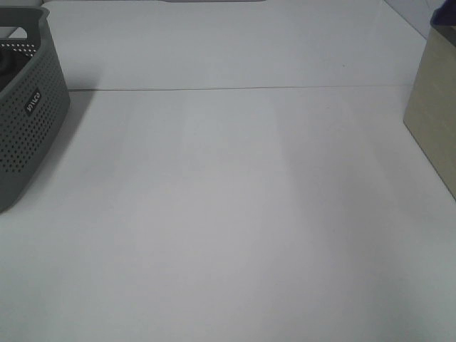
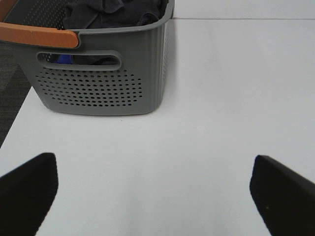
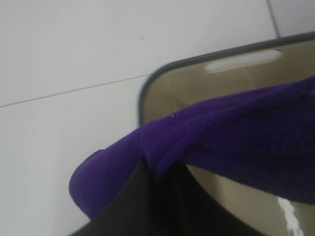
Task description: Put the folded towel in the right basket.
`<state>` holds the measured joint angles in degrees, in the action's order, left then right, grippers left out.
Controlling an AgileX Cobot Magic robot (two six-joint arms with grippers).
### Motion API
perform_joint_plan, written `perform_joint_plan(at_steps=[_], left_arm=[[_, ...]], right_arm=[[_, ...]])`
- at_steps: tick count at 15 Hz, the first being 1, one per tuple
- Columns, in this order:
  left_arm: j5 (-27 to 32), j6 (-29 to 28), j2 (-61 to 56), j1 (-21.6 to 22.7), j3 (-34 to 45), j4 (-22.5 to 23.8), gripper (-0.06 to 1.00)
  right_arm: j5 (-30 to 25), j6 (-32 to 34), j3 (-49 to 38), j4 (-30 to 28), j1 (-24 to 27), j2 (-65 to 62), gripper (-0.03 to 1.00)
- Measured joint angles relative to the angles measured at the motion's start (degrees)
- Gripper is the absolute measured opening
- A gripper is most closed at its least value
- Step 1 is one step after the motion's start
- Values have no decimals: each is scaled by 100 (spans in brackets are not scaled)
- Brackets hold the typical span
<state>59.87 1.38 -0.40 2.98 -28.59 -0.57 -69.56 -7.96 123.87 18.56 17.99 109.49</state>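
The folded purple towel (image 3: 231, 137) hangs from my right gripper (image 3: 158, 183), which is shut on its edge, right over the open beige right basket (image 3: 170, 91). Part of the towel lies past the basket's rim, over the table. In the exterior high view only the beige basket's side (image 1: 433, 107) shows at the right edge, with a bit of purple towel (image 1: 443, 16) above it. My left gripper (image 2: 155, 196) is open and empty, low over the white table, a short way from the grey basket (image 2: 98, 73). Neither arm shows in the exterior high view.
The grey perforated basket (image 1: 25, 107) stands at the table's left edge, with dark clothes (image 2: 113, 12) inside and an orange handle (image 2: 37, 34). A seam (image 1: 235, 89) runs across the white table. Dark floor (image 2: 10, 98) lies past the table's left edge.
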Motion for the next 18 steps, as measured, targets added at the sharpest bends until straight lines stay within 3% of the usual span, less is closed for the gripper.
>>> perform_joint_plan(at_steps=[3,6,7,8,9,11,15,18], left_arm=[[0,0,0,0,0,0,99],[0,0,0,0,0,0,99],[0,0,0,0,0,0,99],[0,0,0,0,0,0,99],[0,0,0,0,0,0,99],[0,0,0,0,0,0,99],[0,0,0,0,0,0,99],[0,0,0,0,0,0,99]], right_arm=[[0,6,0,-464,527,367,6],[0,189,0,-573,579,665,7],[-11,384,0,-573,579,785,19],[-29,435,0,-590,579,825,40],[-34,424,0,-625,579,837,50],[-34,-52,0,-705,579,854,92],[-34,-178,0,-476,441,837,96],[-34,-34,0,-825,-544,630,96]])
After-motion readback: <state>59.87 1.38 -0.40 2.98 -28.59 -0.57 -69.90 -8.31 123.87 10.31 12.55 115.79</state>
